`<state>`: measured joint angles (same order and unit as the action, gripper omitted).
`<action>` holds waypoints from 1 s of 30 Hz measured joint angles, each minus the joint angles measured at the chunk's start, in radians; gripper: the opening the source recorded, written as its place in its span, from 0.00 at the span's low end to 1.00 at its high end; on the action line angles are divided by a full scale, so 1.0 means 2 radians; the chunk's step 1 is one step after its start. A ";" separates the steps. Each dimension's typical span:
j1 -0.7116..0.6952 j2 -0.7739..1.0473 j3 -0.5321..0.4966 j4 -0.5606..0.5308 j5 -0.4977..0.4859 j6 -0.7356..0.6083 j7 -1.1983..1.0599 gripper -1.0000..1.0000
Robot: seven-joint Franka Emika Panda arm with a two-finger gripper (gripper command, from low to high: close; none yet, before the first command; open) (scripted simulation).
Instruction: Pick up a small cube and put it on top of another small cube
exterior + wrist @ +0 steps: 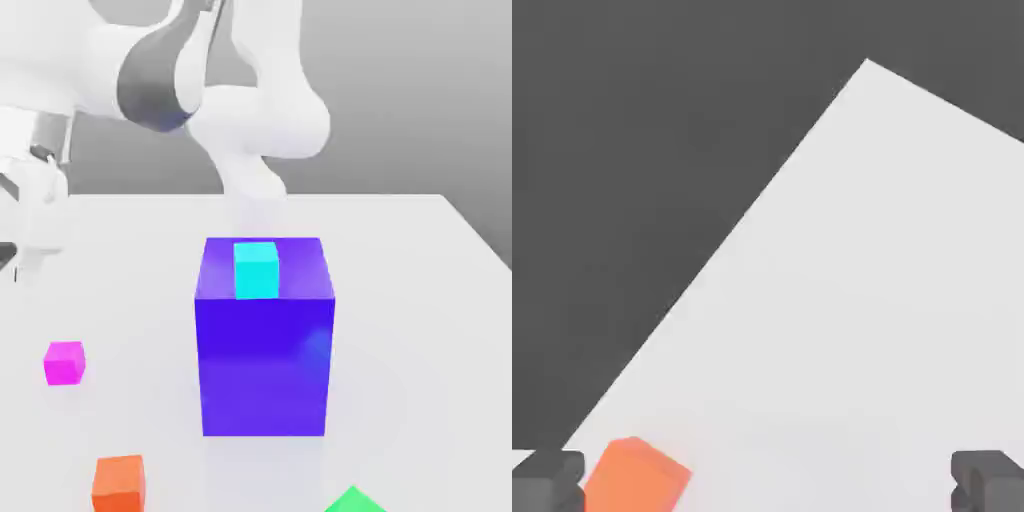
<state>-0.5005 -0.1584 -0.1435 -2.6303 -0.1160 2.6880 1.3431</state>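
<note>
Before you, 1 white table (400, 380) carries 1 big blue-violet block (264, 366), with 1 cyan cube (257, 271) on its top. Your gripper (768, 482) stands wide, holding nothing. 1 orange cube (119, 484) and 1 smaller magenta cube (64, 363) sit toward the exterior view's left.

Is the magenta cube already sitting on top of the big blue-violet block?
No, the magenta cube rests on the table, off to the exterior view's left of the blue-violet block.
</note>
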 joint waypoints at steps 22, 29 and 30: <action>-0.119 0.225 0.031 -0.042 0.147 0.158 -0.020 0.00; -0.086 0.124 0.005 -0.045 0.067 0.067 0.032 0.00; -0.070 0.126 0.014 -0.033 0.060 0.056 0.042 0.00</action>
<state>-0.6395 0.0941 -0.1161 -2.6969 0.0042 2.8002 1.4264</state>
